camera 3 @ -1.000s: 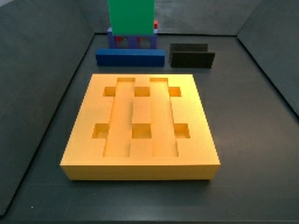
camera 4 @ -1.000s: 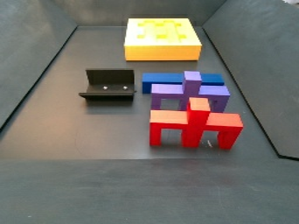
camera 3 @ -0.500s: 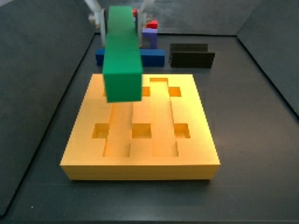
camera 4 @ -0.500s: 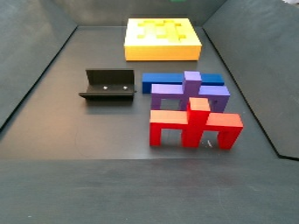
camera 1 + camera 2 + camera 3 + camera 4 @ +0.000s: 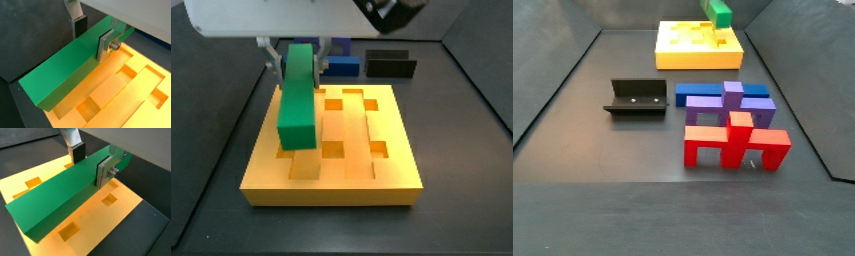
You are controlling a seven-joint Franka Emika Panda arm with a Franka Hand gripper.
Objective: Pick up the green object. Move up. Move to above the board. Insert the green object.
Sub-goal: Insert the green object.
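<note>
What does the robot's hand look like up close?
The gripper, above the board, has two fingers that are flat silver metal plates. One carries a dark pad on its inner face, and the other shows a round silver bolt head. In a side view, the body above them is a big pale grey block with a black part beside it.

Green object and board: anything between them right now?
Nothing: in a side view the green object, held by the gripper, hangs over the board with only air beneath.
</note>
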